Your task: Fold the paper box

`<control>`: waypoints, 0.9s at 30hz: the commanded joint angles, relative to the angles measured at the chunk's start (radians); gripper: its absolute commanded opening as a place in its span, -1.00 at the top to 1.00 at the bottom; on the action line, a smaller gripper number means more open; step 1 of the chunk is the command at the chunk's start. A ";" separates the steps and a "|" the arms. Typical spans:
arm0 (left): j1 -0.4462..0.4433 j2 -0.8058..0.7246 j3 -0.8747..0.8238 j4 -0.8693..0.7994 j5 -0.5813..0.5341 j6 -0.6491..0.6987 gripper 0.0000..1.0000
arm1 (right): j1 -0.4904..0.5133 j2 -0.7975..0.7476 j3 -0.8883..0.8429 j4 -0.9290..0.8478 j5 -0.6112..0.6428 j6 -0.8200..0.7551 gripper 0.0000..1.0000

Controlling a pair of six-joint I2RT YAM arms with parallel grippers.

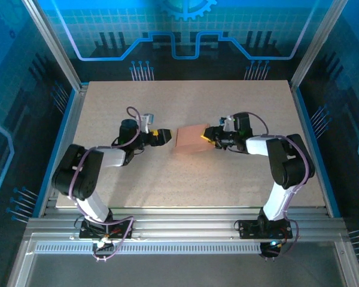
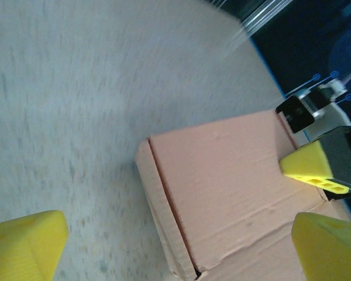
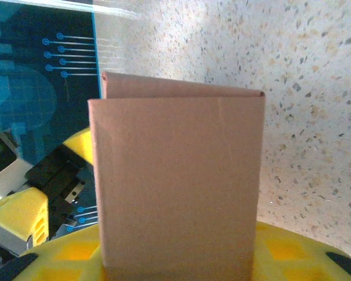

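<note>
The left gripper is wide open and empty, just beside the box. The right gripper pinches the box's other edge; it should grip firmly.

The paper box is cut off below.

The left arm and the right arm rise from their bases at the near edge, elbows bent outward, forearms turned in toward each other low over the middle of the surface. The left gripper has its yellow fingers spread wide, gripping nothing. The right gripper faces it from the opposite side, its fingers clamped on the edge of the paper box. The two grippers are near each other, not touching.
</note>
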 commanded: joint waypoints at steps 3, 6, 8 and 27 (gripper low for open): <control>-0.004 -0.094 -0.036 0.164 -0.069 0.367 -0.98 | -0.067 -0.097 0.060 -0.060 -0.073 -0.021 0.19; -0.005 -0.102 -0.043 0.223 -0.047 0.501 -0.98 | -0.110 -0.143 0.066 -0.102 -0.115 -0.032 0.18; -0.005 -0.100 -0.058 0.288 -0.040 0.594 -0.98 | -0.136 -0.177 0.075 -0.135 -0.133 -0.042 0.17; -0.253 0.068 -0.092 0.686 -0.270 1.693 -0.98 | -0.209 -0.317 0.084 -0.122 -0.234 0.150 0.15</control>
